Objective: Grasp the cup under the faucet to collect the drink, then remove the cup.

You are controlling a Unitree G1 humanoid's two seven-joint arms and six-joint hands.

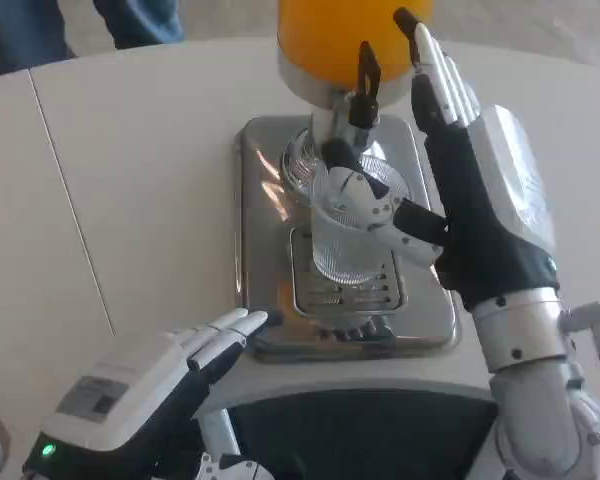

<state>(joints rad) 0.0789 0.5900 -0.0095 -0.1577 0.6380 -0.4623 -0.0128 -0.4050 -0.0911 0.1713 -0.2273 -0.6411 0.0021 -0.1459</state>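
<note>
A clear ribbed cup (348,238) stands upright on the drip grate of the silver dispenser base (265,190), right under the black-levered faucet (365,85). The orange drink tank (335,35) rises behind it. My right hand (480,200) stands just right of the cup, palm toward it. Its thumb is held above the cup without touching it, while its fingers (435,75) stretch straight up beside the faucet, not wrapped round the cup. My left hand (155,385) lies low at the front left with fingers straight, tips near the base's front edge, holding nothing.
The dispenser sits mid-table on the white tabletop (130,180). A seam (70,200) runs down the table on the left. A person's legs (40,30) stand beyond the far edge. The table's front edge lies just below the base.
</note>
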